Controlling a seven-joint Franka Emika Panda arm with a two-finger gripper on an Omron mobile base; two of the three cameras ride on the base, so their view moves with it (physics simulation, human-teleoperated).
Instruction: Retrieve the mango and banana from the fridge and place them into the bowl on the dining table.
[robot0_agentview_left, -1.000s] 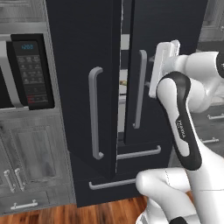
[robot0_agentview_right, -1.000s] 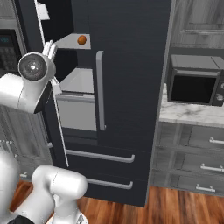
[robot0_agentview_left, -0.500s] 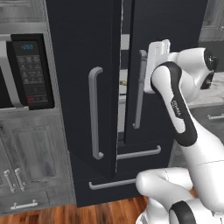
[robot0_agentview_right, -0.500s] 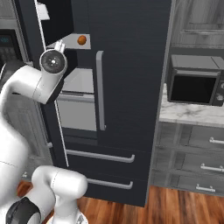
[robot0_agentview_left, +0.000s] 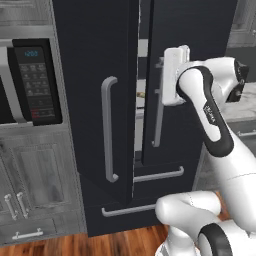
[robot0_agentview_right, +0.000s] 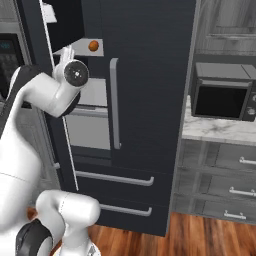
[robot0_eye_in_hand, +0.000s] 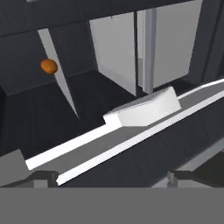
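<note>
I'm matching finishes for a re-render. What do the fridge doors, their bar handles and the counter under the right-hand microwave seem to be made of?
The fridge doors look like dark navy-black painted metal with a faint sheen. The bar handles seem brushed steel, pale grey and satin. The counter looks like marble, white with grey veining; being rendered, all are guesses.

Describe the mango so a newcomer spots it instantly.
Find the dark fridge with silver bar handles. Through the door gap, on a light grey shelf above the white drawers, sits the mango: a small smooth orange oval, the one bright spot among grey and white.
</note>
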